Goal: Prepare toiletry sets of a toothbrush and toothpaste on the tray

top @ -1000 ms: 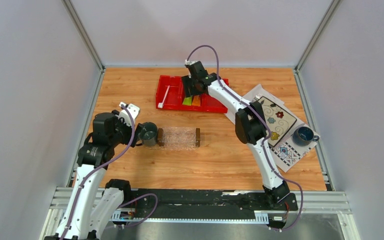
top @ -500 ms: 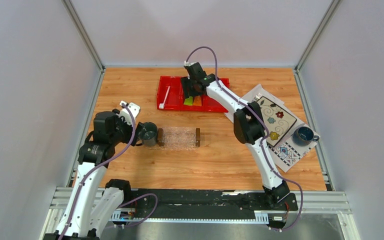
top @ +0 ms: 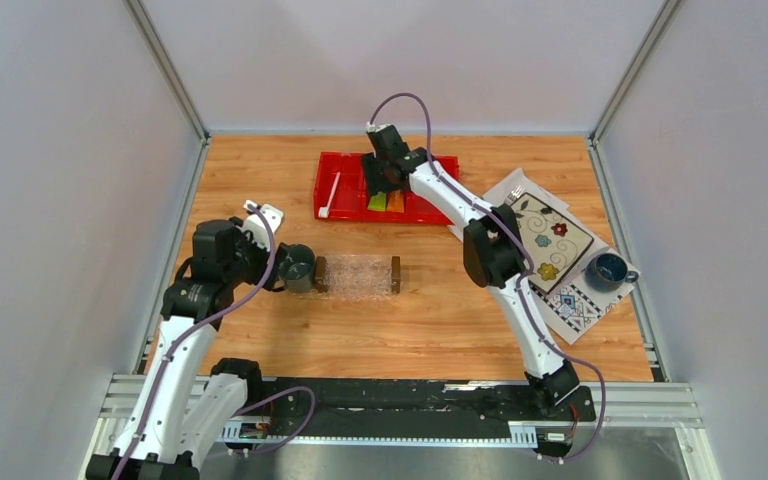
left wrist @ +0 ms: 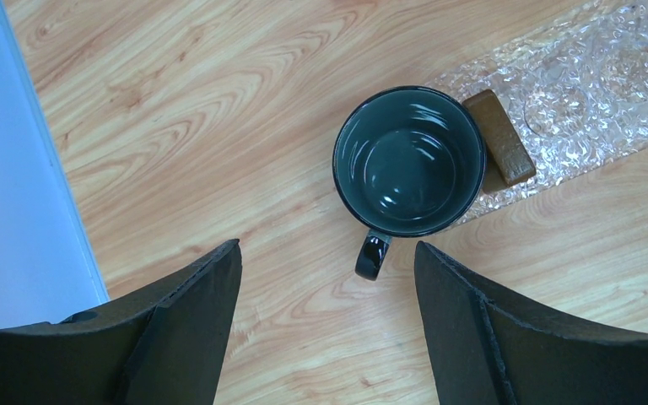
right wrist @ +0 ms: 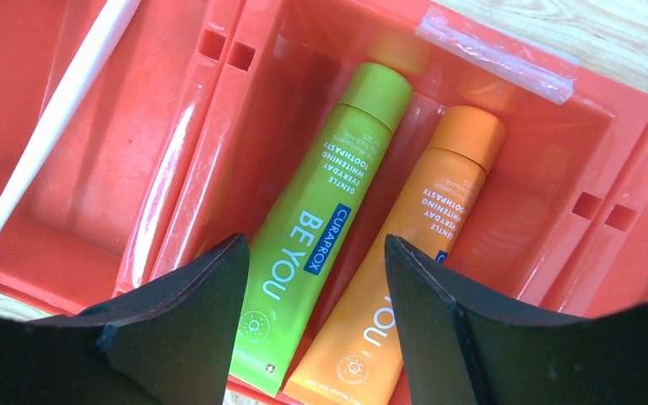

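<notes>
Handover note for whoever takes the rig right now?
Both open: left gripper above the mug beside the tray; right gripper over the bin, middle compartment.
There the green tube and orange tube lie side by side; the toothbrush lies in the left compartment.
Done: nothing on the tray.
Left: move the toothbrush and toothpaste onto it.

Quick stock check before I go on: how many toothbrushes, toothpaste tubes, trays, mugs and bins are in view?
Toothbrush: 1
Toothpaste: 2, the lime green tube and the orange tube
Tray: 1
Mugs: 2, the dark mug and the blue mug
Red bin: 1
Total: 7
</notes>
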`<state>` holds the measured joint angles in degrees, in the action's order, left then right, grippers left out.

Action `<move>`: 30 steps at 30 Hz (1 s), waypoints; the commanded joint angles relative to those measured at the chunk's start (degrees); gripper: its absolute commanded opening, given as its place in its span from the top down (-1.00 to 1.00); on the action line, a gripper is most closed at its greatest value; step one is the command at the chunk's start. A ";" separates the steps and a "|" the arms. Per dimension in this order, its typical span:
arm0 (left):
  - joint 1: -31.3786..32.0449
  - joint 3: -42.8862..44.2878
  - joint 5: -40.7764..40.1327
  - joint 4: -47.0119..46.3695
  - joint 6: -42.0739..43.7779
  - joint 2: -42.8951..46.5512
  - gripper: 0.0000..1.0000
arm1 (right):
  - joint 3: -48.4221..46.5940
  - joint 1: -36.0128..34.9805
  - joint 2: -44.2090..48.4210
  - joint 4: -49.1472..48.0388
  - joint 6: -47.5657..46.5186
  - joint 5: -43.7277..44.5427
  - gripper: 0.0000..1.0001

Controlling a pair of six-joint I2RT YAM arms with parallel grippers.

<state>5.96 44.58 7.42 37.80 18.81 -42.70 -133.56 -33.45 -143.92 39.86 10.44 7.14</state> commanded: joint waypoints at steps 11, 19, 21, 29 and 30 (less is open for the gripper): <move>-0.24 -0.02 0.23 -3.70 -0.09 -2.48 -0.65 | -3.64 -0.56 -3.91 4.18 -0.86 3.59 -0.26; -0.24 -0.02 0.05 -4.31 -0.52 -3.27 -0.65 | -6.10 -0.65 -6.38 6.90 -1.73 2.88 -0.18; -0.24 0.07 0.14 -4.40 -0.44 -3.45 -0.65 | -6.28 -0.65 -6.99 7.60 -2.35 2.36 -0.17; -0.24 -0.37 -0.48 -5.02 -0.09 -4.32 -0.64 | -6.80 -0.65 -7.61 8.75 -3.58 1.13 -0.29; -0.24 -0.46 -0.48 -5.19 -0.09 -4.41 -0.64 | -6.89 -0.65 -7.61 8.92 -3.67 0.86 -0.31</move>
<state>5.96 44.49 7.01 35.14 18.81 -46.87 -139.85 -34.09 -148.42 42.98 7.97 9.04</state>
